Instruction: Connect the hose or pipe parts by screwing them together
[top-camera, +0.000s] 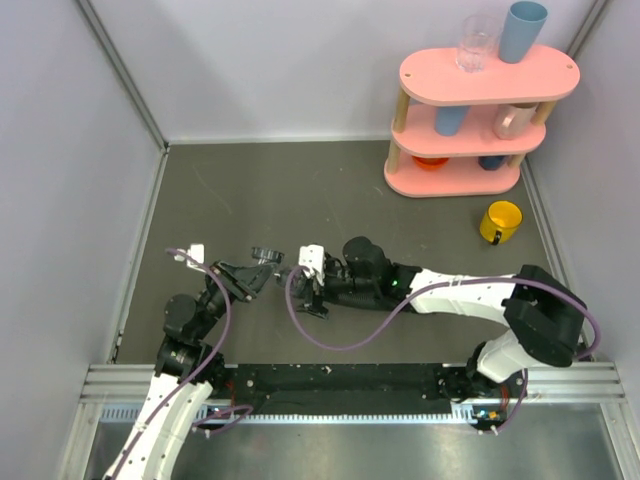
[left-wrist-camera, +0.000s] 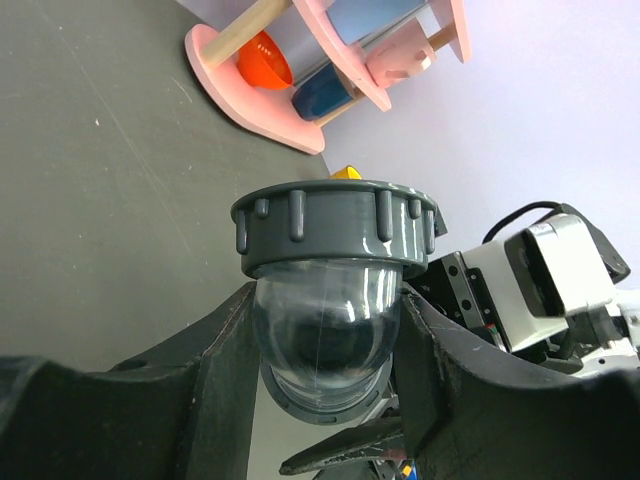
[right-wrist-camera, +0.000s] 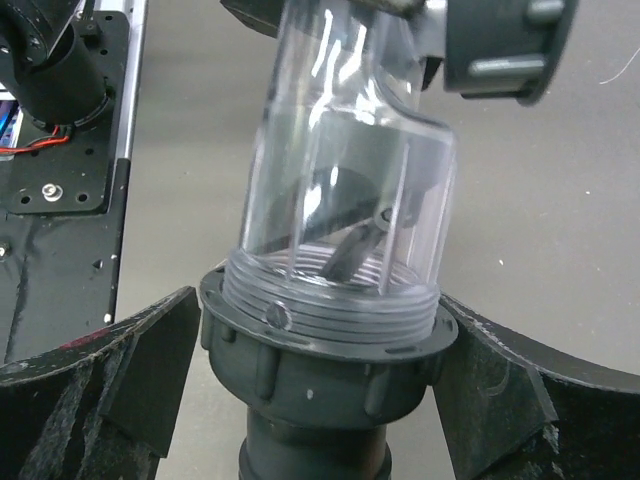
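The pipe parts show as a clear plastic elbow with dark-grey ribbed ring nuts. My left gripper is shut on the elbow's curved body, and one ring nut sits just above its fingers. In the right wrist view the clear pipe runs threaded into a second ring nut on a dark tube. My right gripper is open, with a finger on each side of that nut and a small gap at both. From above, the two grippers meet at centre-left.
A pink shelf with cups stands at the back right, and a yellow mug sits on the mat in front of it. Purple cables loop off both arms. Grey walls close in the left and back.
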